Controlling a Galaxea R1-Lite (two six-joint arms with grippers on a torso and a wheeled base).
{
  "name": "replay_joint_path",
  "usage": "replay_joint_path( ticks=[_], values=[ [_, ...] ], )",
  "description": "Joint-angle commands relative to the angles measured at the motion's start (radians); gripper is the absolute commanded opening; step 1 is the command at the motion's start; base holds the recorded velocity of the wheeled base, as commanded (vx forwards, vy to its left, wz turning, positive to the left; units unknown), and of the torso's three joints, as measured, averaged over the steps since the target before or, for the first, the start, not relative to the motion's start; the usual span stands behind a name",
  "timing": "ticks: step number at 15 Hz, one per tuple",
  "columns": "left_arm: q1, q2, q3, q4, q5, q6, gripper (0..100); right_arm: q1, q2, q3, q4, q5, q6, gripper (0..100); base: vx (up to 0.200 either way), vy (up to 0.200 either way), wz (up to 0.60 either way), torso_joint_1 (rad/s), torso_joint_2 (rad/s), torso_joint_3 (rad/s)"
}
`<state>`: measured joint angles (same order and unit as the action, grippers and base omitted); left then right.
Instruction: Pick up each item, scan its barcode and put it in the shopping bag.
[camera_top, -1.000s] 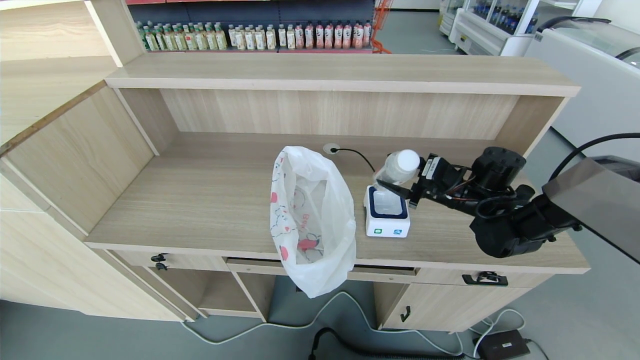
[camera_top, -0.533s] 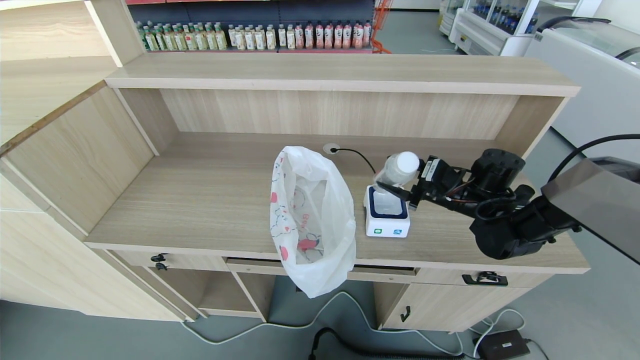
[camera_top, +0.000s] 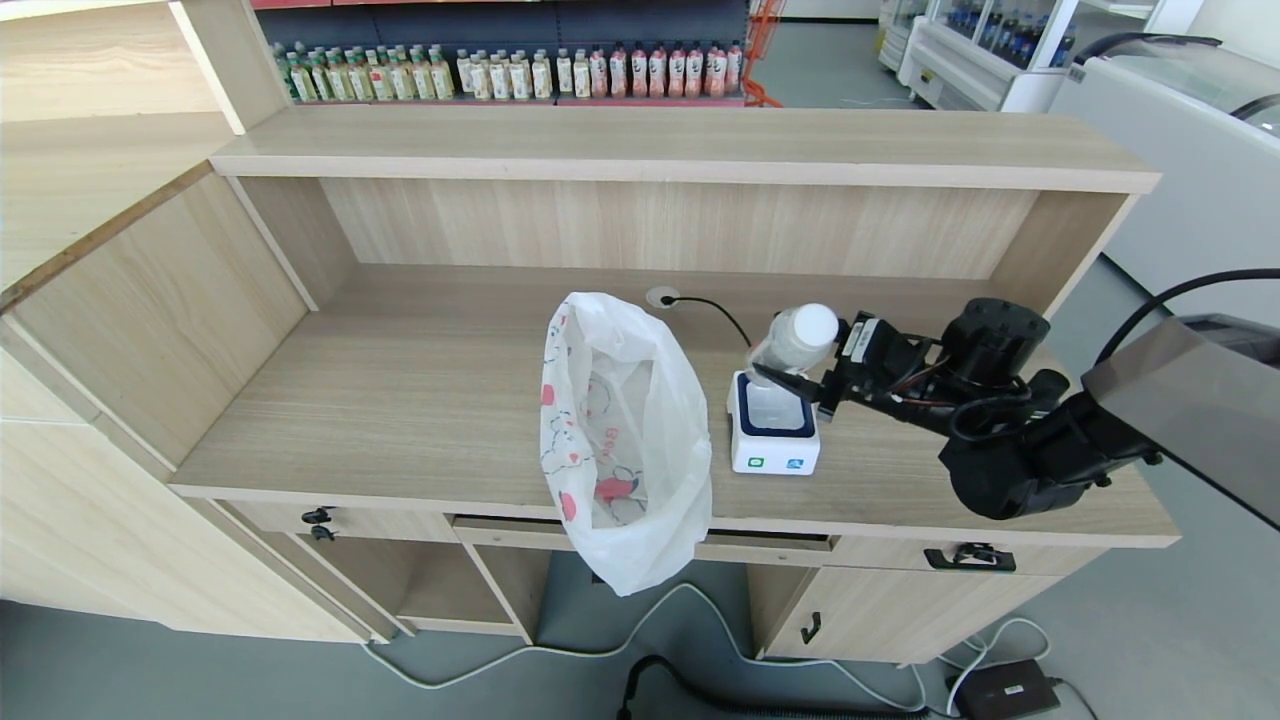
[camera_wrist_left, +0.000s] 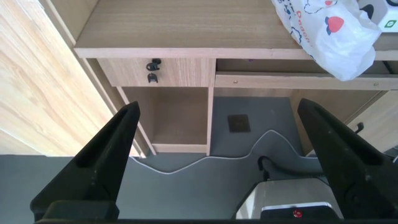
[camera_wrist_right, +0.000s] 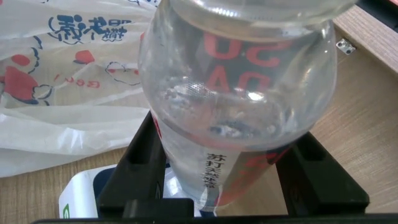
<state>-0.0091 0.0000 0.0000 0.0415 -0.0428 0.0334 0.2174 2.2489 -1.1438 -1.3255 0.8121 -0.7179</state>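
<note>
A clear bottle (camera_top: 797, 338) is held pinched by the right tool (camera_top: 785, 372) just above the scanner (camera_top: 772, 440), the shopping bag (camera_top: 622, 430) beside it, the left tool (camera_wrist_left: 217, 111) spread.

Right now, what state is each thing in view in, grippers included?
bottle: capped, tilted, held above the scanner.
right gripper: shut on the bottle.
scanner: resting on the counter, window facing up.
shopping bag: mouth open, one end hanging over the counter's front edge.
left gripper: open, empty, raised in front of the counter.
</note>
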Motion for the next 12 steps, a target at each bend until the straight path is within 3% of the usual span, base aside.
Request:
replay_joint_path(
  ticks=[1,4,7,9,12],
  values=[
    [0.0,0.002,0.0,0.0,0.0,0.0,100,0.003,-0.028,-0.001,-0.003,-0.008,0.032,0,0.0,0.0,0.0,0.0,0.0,0.0],
    [0.0,0.002,0.0,0.0,0.0,0.0,100,0.023,-0.196,0.108,-0.003,-0.191,0.222,0,0.0,0.0,0.0,0.0,0.0,0.0],
    [0.0,0.002,0.0,0.0,0.0,-0.001,100,0.065,-0.407,0.357,-0.001,-0.427,0.457,0,0.0,0.0,0.0,0.0,0.0,0.0],
    [0.0,0.002,0.0,0.0,0.0,-0.001,100,0.066,-0.473,0.444,0.005,-0.464,0.514,0,0.0,0.1,0.0,0.004,0.0,-0.001],
    [0.0,0.002,0.0,0.0,0.0,0.0,100,0.066,-0.503,0.463,0.025,-0.473,0.566,0,0.0,0.2,0.0,-0.006,0.0,0.007]
  ],
)
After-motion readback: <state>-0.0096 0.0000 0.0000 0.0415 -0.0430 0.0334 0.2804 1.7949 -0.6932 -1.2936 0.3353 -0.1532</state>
